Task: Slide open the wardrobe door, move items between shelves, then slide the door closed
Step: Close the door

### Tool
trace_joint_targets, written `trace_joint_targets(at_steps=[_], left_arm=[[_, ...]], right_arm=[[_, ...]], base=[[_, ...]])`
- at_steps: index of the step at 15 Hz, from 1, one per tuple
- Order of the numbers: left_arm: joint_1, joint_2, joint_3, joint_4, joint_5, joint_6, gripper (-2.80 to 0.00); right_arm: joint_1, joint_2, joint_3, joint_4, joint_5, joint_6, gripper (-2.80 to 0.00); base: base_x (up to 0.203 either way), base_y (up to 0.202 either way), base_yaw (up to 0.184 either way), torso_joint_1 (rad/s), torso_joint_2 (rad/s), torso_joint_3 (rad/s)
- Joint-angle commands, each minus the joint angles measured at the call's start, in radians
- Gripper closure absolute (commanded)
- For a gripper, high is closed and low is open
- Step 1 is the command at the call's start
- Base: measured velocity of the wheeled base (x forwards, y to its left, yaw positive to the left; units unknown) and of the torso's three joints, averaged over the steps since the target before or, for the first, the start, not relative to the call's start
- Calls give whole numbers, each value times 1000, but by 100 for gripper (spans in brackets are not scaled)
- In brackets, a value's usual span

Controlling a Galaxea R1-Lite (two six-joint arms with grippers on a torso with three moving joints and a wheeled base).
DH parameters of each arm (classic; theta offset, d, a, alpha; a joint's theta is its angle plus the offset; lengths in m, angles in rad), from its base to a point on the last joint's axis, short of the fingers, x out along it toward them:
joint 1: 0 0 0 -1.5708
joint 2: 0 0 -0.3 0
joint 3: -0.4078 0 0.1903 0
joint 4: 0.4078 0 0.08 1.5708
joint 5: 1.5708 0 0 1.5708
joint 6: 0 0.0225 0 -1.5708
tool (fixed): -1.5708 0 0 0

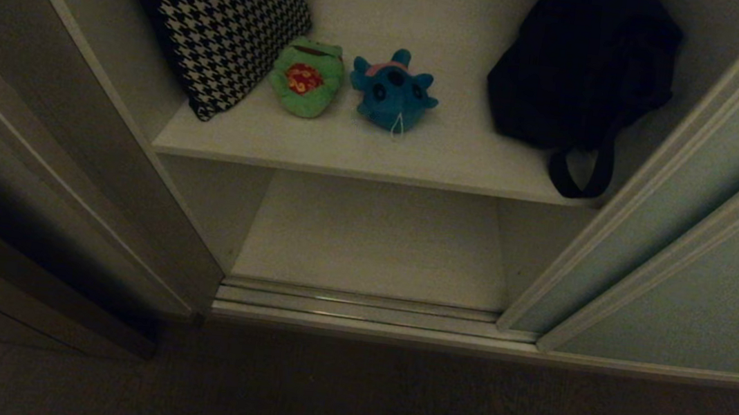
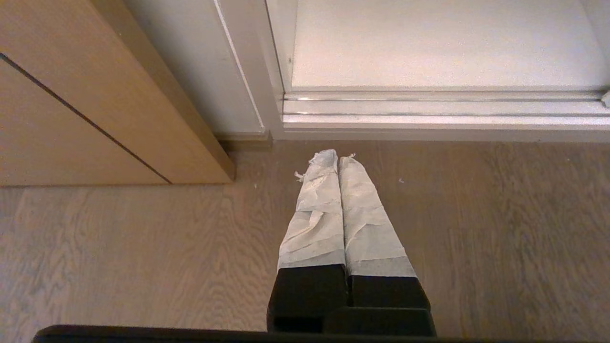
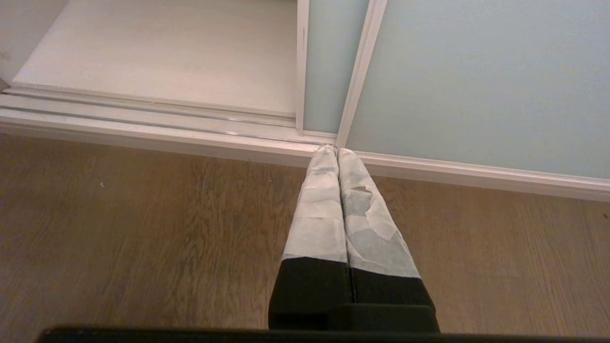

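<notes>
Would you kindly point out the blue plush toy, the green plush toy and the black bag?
blue plush toy (image 1: 393,92), head view, face.
green plush toy (image 1: 306,78), head view, red patch.
black bag (image 1: 584,65), head view, body.

plush toy (image 1: 393,95) on upper shelf (image 1: 375,156)

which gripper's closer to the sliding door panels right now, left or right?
Right. The right gripper hangs shut, fingertips by the bottom rail just below the sliding wardrobe door. The left gripper, also shut, hangs over the floor by the open side's track.
</notes>
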Motion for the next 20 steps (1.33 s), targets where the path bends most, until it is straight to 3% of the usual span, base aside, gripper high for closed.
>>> trace_joint_targets(at_steps=[1,20], left_arm=[[0,2,0,-1,1,-10,0],[-1,2,0,-2,1,-13,0]], right_arm=[[0,0,0,-1,0,-1,0],[3,0,-7,13,-14,11,0]], base=[[0,0,0,0,0,0],[0,0,0,0,0,0]])
